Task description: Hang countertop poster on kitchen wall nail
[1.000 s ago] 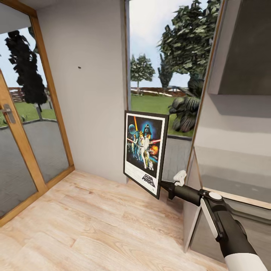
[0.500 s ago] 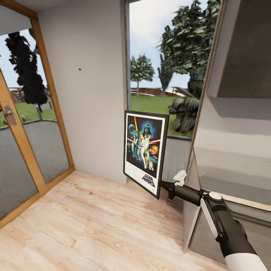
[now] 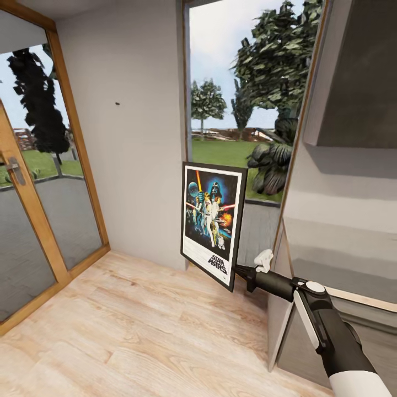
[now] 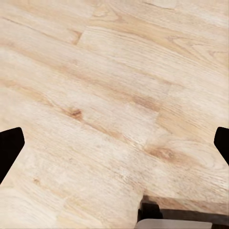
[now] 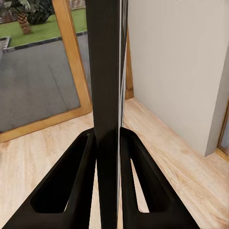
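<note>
The Star Wars poster (image 3: 212,220) hangs upright in the air in front of the window, its black frame tilted slightly. My right gripper (image 3: 238,270) is shut on its lower right edge; in the right wrist view both fingers (image 5: 81,191) clamp the dark frame edge (image 5: 106,95). A tiny dark wall nail (image 3: 117,103) sticks from the pale grey wall, up and to the left of the poster and well apart from it. My left gripper (image 4: 114,148) points down at the wooden floor, its black fingertips (image 4: 8,148) spread wide and open with nothing between them.
A wood-framed glass door (image 3: 33,182) stands on the left. A tall window (image 3: 242,110) lies behind the poster. A grey cabinet side and panel (image 3: 342,209) rise close on the right. Light plank floor (image 3: 138,331) stretches toward the wall.
The picture has shifted very slightly, so the camera moved a little. The poster stays in my right gripper at the same place.
</note>
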Robot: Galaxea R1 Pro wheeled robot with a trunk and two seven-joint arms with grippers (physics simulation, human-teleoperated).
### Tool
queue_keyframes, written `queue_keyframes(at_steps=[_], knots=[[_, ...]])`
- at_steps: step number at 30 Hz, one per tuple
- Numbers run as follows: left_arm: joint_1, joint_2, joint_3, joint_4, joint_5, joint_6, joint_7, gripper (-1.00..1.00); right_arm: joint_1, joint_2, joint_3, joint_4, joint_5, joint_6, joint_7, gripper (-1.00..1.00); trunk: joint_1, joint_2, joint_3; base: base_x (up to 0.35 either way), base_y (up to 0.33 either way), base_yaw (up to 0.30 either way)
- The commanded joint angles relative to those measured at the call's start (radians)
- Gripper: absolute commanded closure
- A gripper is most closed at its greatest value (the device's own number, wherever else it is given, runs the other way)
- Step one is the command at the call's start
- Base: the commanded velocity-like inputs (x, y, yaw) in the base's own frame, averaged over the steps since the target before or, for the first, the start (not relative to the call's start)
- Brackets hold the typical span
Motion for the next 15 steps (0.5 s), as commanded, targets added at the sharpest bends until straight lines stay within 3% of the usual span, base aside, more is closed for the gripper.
queue_keyframes(at_steps=[1,15], knots=[[0.0,0.0,0.001,-0.003,0.0,0.007,-0.001,-1.0,-0.001,0.0,-0.001,-0.001,-0.003,0.01,0.007,1.0,-0.004,0.006,0.002,0.0,0.0,0.0],[0.0,0.0,0.001,-0.003,0.0,0.007,-0.001,-1.0,-0.001,0.0,-0.001,-0.001,-0.003,0.01,0.007,1.0,-0.057,0.104,0.046,0.0,0.0,0.0]])
